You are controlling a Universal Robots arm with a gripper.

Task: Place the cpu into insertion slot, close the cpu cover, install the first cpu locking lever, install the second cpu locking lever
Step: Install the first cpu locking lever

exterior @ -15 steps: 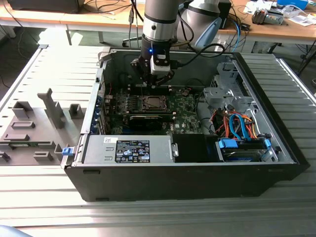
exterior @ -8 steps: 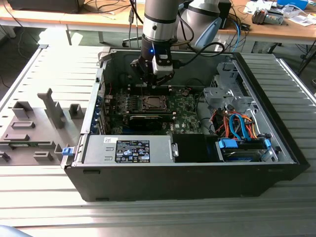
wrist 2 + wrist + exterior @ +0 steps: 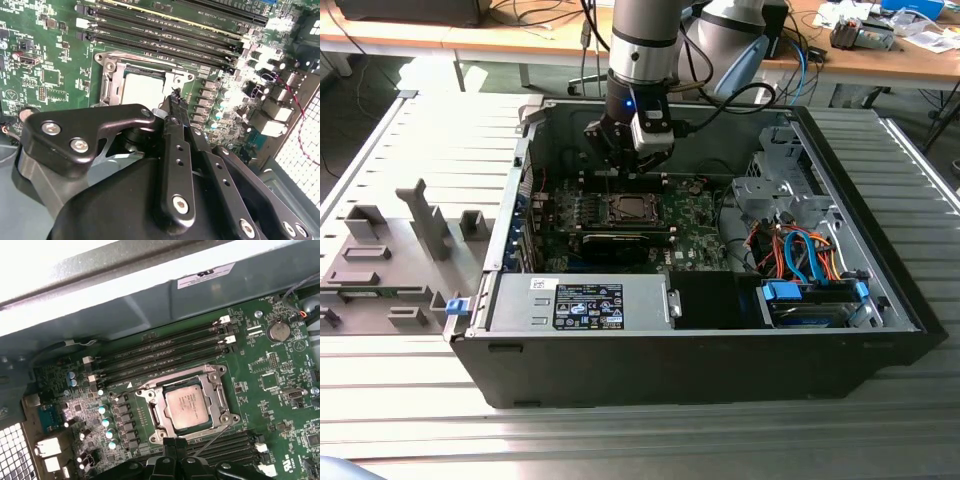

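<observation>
Green motherboard (image 3: 280,390) surrounds the cpu (image 3: 186,407), memory slots (image 3: 160,356) beside it.

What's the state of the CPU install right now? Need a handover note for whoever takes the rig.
The hand: shut, tips just beside the socket's edge.
The cpu: seated in the insertion slot.
The cpu cover: down over the chip.
Done: placement, cover closed.
Left: both locking levers. A thin lever rod slants from the socket corner toward the hand and looks unlatched. Cannot tell the other lever's state.
</observation>
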